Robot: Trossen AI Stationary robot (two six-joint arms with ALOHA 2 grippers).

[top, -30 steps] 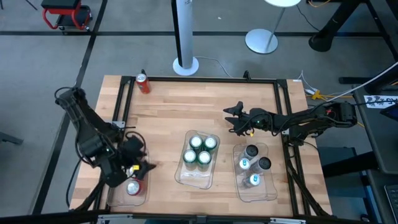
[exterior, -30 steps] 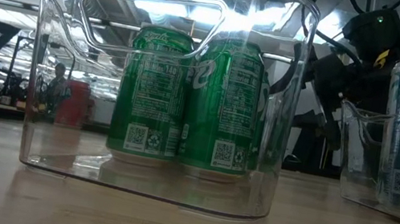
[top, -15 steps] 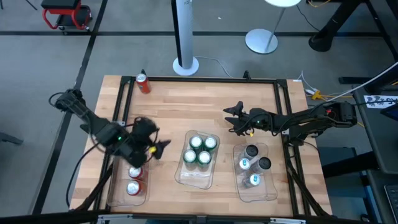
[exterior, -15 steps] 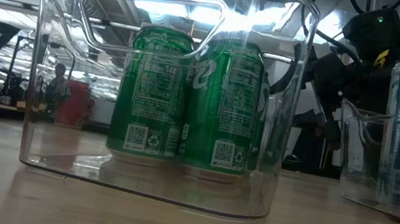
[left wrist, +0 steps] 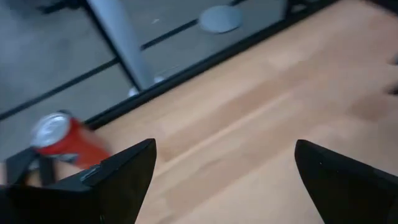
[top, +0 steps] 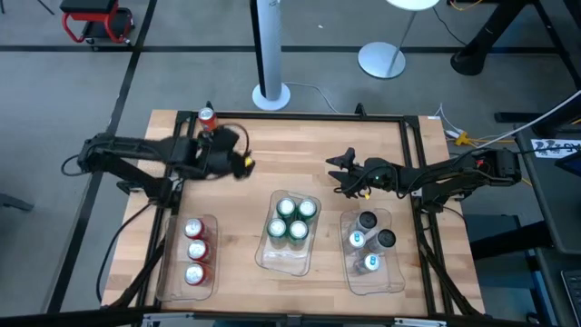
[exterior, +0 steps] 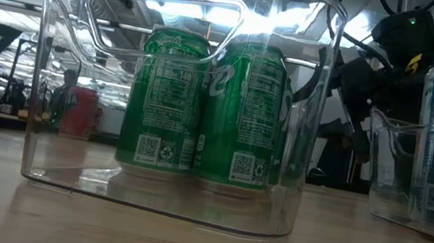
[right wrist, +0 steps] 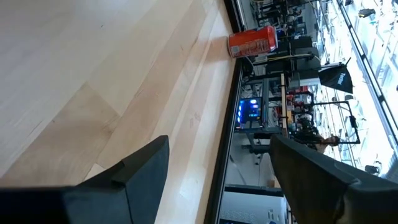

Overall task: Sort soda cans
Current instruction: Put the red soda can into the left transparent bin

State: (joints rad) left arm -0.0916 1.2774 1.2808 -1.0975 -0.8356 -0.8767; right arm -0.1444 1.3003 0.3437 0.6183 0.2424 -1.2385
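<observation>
One red can (top: 208, 121) is left alone at the far corner of the desk (top: 290, 154). The left claw (top: 243, 164) is near it, fingers wide apart and empty, likely to grab it. The right claw (top: 342, 173) waits, partly apart, holding nothing.

Left arm (top: 136, 150): black links, small yellow mark by gripper.
Right arm (top: 436, 177): black, looped cables, yellow mark.
Fingers (left wrist: 124, 171): dark, wedge-shaped.
</observation>
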